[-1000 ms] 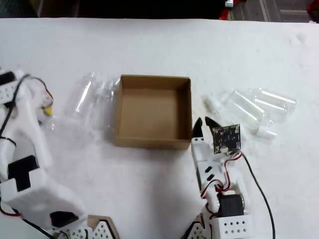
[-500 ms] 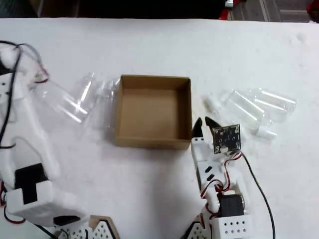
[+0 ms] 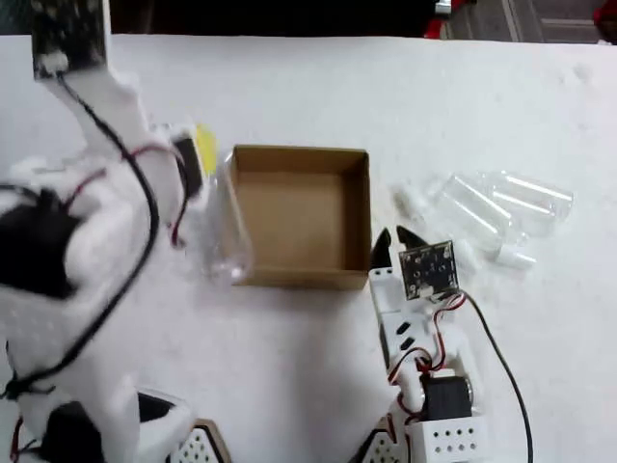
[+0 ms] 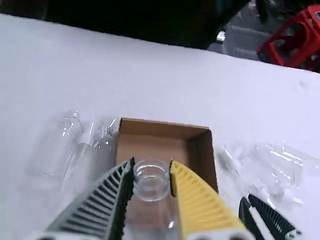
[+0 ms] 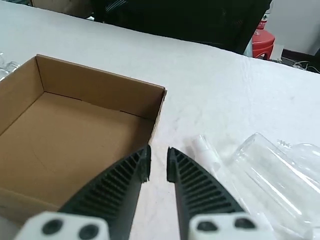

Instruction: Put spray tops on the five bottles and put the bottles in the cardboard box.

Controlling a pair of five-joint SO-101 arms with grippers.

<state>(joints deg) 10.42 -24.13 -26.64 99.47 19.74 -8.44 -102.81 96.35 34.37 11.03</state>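
The right arm's black claw (image 5: 158, 156) sits low beside the near right corner of the open, square brown cardboard box (image 3: 294, 278), its jaws a little apart and holding nothing. The left arm's grey-and-yellow claw (image 4: 151, 167) is clamped on the neck of an uncapped clear plastic bottle (image 4: 150, 186), held at the box's left wall. Beyond, on the white table (image 3: 318, 87), transparent loose bottles (image 3: 501, 204) and small white spray tops (image 3: 513, 258) lie right of the box, and two bare bottles (image 4: 65, 135) lie left of it.
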